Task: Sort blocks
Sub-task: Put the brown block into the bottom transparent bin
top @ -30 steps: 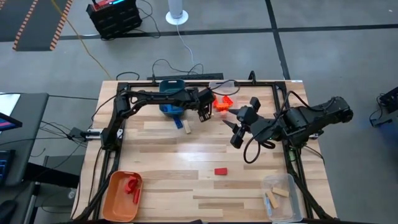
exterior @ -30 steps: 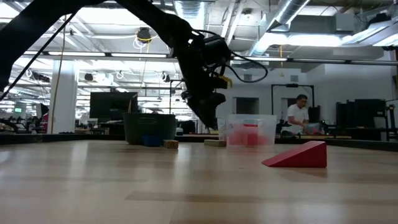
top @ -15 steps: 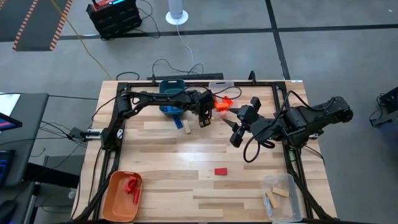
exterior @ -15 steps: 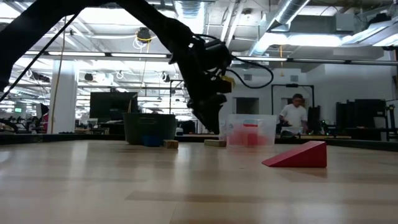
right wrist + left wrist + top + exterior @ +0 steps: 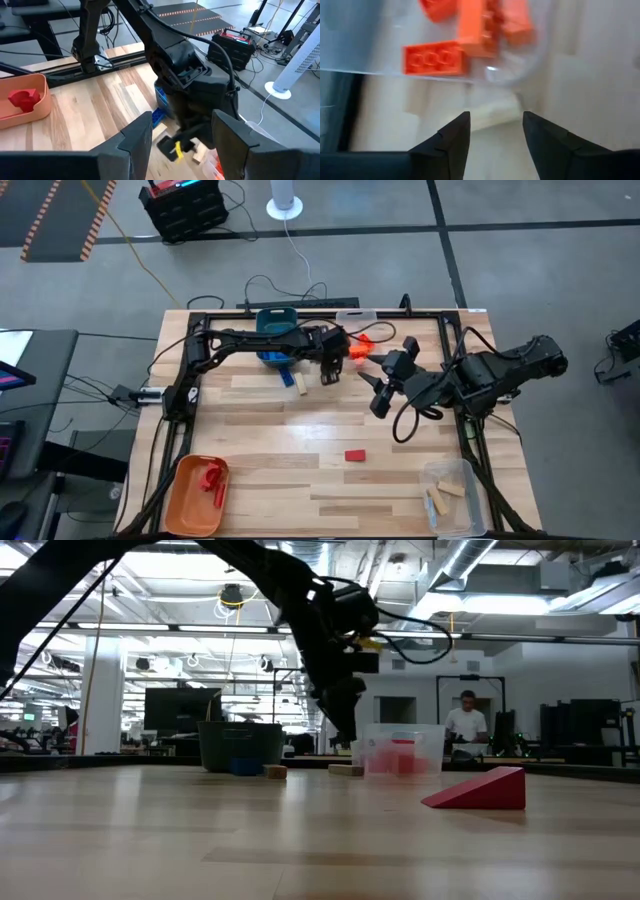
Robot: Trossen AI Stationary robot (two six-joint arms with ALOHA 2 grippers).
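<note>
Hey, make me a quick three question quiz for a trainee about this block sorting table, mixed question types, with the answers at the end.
1. True or false: the lone red wedge block lies on bare wood, outside every bin.
2. Which bin holds orange studded bricks? A) round orange bin B) clear plastic bin beside the left gripper C) teal bin
3. Fill in: the clear bin at the table's near right corner holds plain ____ blocks.

Key: 1 true; 2 B; 3 wood.
</note>
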